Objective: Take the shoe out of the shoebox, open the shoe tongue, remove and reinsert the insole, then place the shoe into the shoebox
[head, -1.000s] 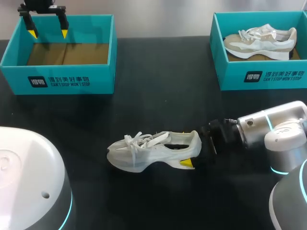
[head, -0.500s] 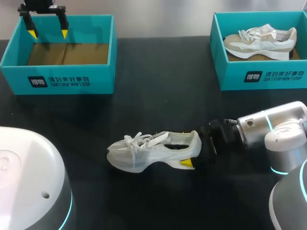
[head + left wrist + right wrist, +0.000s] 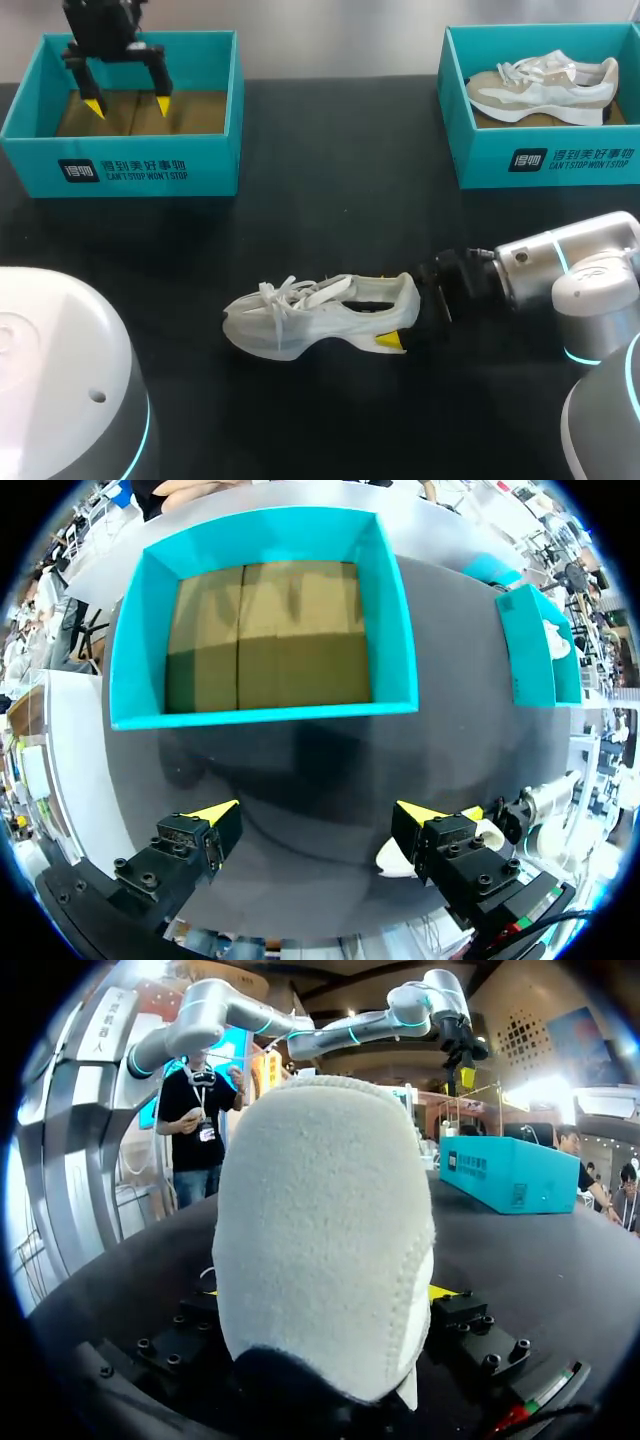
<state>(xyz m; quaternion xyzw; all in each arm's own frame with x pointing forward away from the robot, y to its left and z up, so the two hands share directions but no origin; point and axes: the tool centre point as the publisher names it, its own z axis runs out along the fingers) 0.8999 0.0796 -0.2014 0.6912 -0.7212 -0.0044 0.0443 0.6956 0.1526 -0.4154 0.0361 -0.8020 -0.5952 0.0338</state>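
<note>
While the black tabletop [image 3: 330, 130] carries it, well apart from the empty teal cardboard shoebox [image 3: 140, 170] under the spread left fingers [image 3: 162, 100], the white mesh lace-up shoe [image 3: 320, 312] could twist or tip, since the right fingers [image 3: 389, 341] clamp only its heel.

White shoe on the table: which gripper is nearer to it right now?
Right. The right gripper clasps the white shoe at its heel; the left gripper hangs open over the empty shoebox at the far left, well away.
</note>
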